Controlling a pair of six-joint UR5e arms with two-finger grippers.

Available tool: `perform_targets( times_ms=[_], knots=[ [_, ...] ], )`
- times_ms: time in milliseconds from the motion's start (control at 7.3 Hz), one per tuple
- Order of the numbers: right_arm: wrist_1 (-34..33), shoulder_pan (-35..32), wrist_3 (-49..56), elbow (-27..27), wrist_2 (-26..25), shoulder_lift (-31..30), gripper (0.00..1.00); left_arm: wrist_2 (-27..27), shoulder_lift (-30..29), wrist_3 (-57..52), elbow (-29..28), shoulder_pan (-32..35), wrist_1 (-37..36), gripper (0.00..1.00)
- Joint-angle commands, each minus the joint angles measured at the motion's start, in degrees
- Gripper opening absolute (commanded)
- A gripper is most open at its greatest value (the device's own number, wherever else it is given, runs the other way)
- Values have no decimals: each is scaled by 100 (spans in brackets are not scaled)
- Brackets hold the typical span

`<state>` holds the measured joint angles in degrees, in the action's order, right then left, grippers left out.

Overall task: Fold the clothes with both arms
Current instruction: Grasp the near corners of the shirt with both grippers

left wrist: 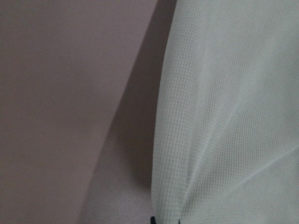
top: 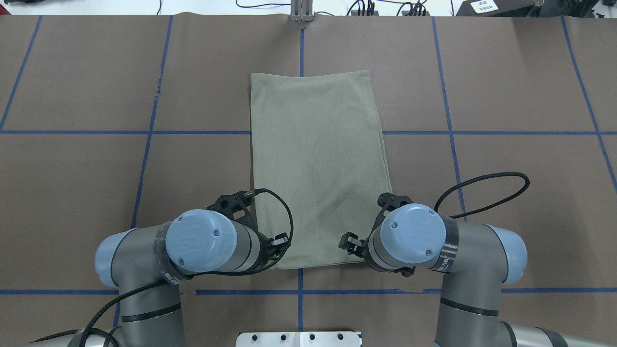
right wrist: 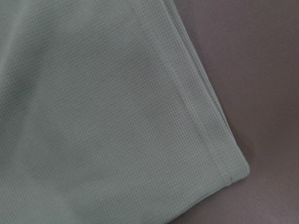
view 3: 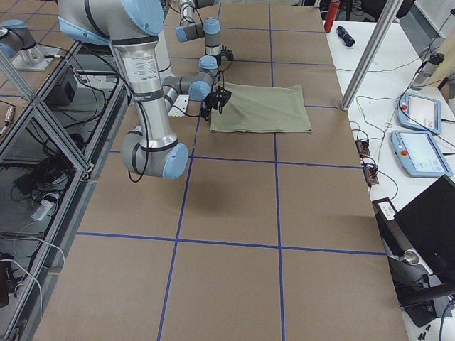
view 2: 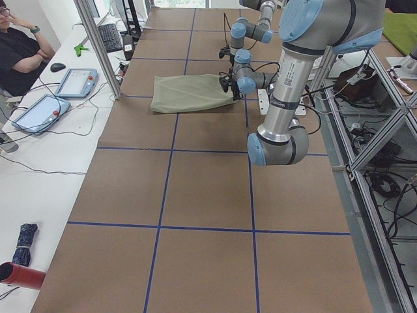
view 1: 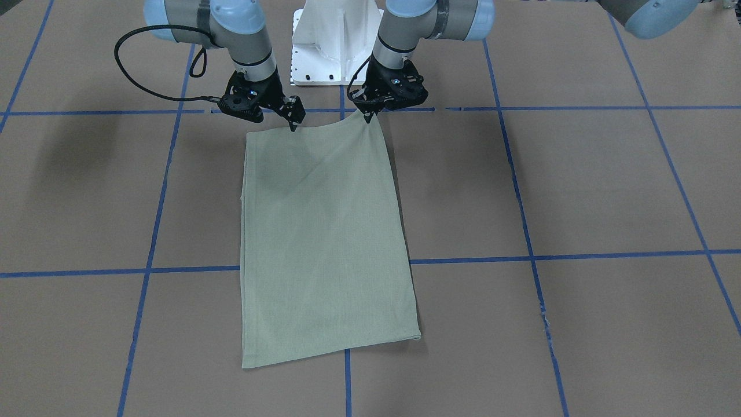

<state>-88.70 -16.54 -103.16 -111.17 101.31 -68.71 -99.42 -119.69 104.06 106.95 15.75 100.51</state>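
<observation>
Shirt (view 1: 324, 231) lies mid-table (view 1: 579, 191) as one long narrow panel, running from 6 o'clock at my base out to 12. No sleeves show, so I judge the side folds done.

Left hand (view 1: 368, 117) is at the panel's 7 o'clock corner, fingers clamped on the cloth. That corner is pulled up into a peak, and in the left wrist view creases fan out from the pinch.

Right hand (view 1: 293, 124) is on the 6 o'clock hem toward 5, a bit in from the corner. The fingertips are at the edge, but I cannot tell whether they actually hold fabric. The right wrist view shows only flat cloth.

Step in hand, as I read it: gripping the near end for the crosswise fold.

Next move needs the right grip closed. Then lift both hands level and carry the hem toward 12, keeping the spacing so the edge doesn't sag or skew.
</observation>
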Motion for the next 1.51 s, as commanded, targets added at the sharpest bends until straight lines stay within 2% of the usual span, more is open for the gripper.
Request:
perform_targets(
  times_ms=[0,1370],
  knots=[
    [-25,98,-240,139,-277,51,100,-7,-19,0,-17,-37,21,0],
    [11,186,-240,298,-278,7,100,-16,-54,0,45,-55,21,0]
  ],
)
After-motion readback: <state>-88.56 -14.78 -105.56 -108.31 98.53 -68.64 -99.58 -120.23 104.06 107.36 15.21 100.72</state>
